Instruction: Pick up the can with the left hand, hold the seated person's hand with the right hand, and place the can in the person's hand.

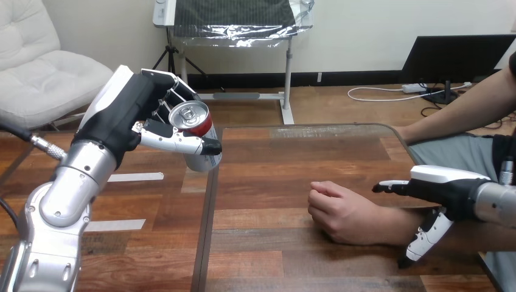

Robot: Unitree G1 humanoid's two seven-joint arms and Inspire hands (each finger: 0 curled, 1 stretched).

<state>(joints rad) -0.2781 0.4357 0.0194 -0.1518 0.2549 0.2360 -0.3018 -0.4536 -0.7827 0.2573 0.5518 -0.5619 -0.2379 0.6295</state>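
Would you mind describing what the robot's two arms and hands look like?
The left forearm and right forearm are rounded, polished silver. The left hand and right hand are black with smooth white shells on their backs; their jointed fingers are white with black tips.

No readable text, labels, numbers or signs. Markings on the can too small to make out, partly behind left hand fingers.
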